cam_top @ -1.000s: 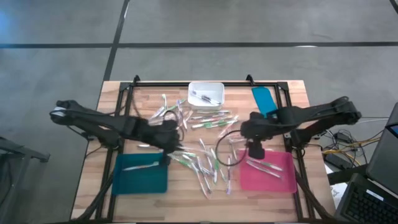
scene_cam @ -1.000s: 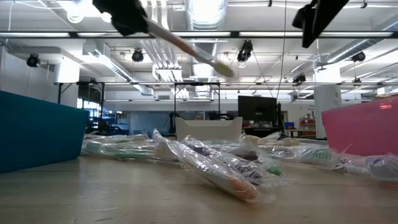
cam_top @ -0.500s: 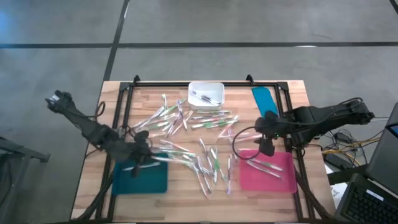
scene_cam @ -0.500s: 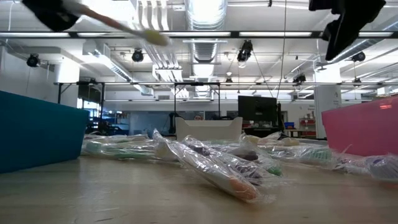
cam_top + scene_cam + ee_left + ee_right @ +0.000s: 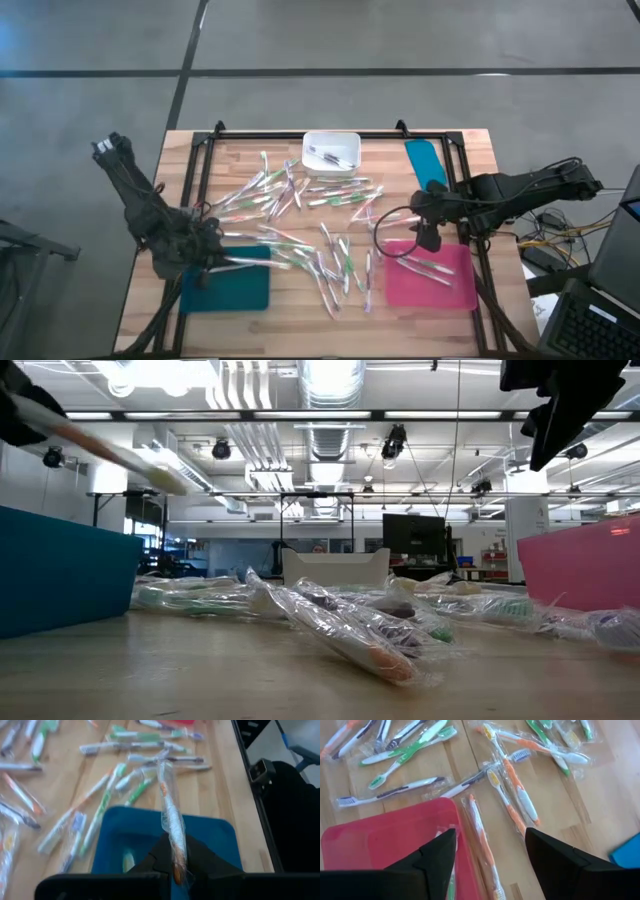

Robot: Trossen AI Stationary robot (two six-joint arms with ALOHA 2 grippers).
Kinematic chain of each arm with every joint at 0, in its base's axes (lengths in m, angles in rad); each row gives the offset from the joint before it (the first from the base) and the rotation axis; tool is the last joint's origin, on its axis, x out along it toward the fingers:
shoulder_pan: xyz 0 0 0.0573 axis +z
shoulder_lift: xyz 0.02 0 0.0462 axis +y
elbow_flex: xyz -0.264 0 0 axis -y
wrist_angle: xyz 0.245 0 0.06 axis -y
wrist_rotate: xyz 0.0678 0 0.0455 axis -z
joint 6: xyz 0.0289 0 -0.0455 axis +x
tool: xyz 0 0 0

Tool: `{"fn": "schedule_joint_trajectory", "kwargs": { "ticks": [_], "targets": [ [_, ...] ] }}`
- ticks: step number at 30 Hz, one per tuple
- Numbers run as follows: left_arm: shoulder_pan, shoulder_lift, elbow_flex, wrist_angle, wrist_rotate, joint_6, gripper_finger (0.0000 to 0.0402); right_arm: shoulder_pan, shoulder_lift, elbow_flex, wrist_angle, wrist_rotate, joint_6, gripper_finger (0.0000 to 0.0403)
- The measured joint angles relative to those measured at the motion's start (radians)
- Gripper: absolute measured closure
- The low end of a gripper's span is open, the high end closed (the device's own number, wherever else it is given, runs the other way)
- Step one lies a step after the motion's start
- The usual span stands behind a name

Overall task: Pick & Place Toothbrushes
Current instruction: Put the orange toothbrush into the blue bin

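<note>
Wooden table (image 5: 150, 300) strewn with wrapped toothbrushes (image 5: 330, 262), hall of ceiling lights and ducts behind.
Left gripper (image 5: 205, 262) clamps a toothbrush (image 5: 172, 822) over the teal tray (image 5: 228, 290); right gripper (image 5: 430, 236) hangs half open, empty, above the pink tray (image 5: 440, 285).

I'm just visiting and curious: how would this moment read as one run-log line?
left gripper: shut on wrapped toothbrush, above teal tray | right gripper: open, empty, above pink tray edge

My left gripper (image 5: 176, 862) is clamped shut, arm low at left; my right gripper (image 5: 490, 851) hangs half open.
</note>
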Motion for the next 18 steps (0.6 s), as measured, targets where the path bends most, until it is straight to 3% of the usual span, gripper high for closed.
{"fn": "schedule_joint_trajectory", "kwargs": {
  "ticks": [9, 18],
  "targets": [
    [-0.126, -0.008, 0.005, -0.114, 0.014, -0.209, 0.0376, 0.000, 0.001, 0.000, 0.022, 0.000, -0.002, 0.0170],
    [-0.220, -0.013, 0.090, -0.255, 0.018, -0.384, 0.0376, 0.000, 0.001, 0.000, 0.023, 0.000, 0.000, 0.0148]
  ]
}}
